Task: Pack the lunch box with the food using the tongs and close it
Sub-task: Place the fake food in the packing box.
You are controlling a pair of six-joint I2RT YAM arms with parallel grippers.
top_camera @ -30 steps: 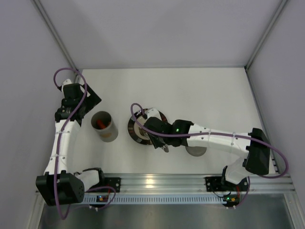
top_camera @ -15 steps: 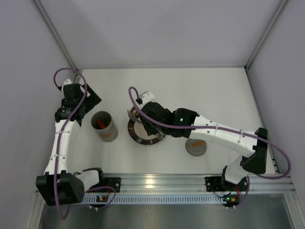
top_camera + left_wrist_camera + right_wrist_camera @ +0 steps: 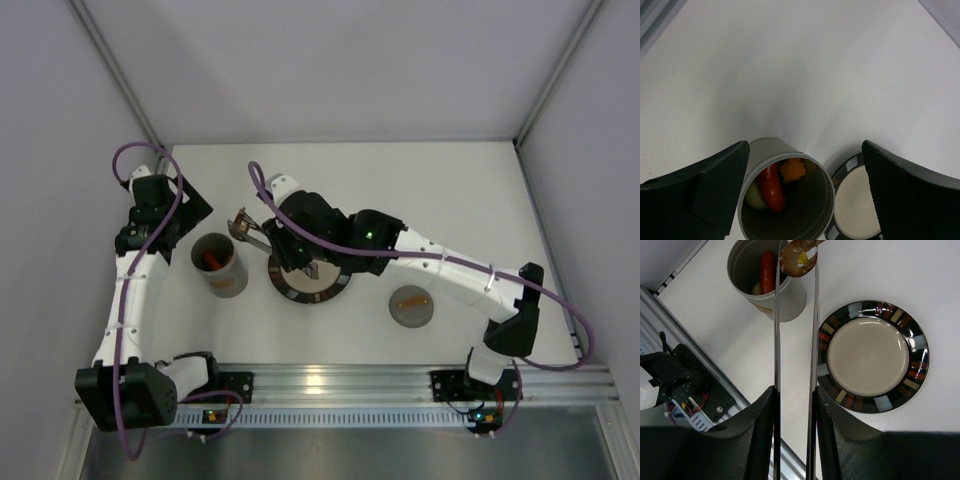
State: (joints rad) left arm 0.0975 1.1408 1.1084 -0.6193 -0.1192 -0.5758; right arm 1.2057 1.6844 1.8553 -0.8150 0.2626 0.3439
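Clamping the long thin silver tongs (image 3: 776, 340), the right gripper (image 3: 795, 405) holds an orange-brown food piece (image 3: 798, 260) above the rim of the grey cylindrical lunch box (image 3: 792, 302) near the tabletop's (image 3: 400, 190) left edge, left gripper (image 3: 805, 170) jaws wide apart; off-centre release could bounce it off the rim.

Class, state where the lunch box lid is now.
In the top view, the lid lies on the table, right of the plate, toward the near edge.
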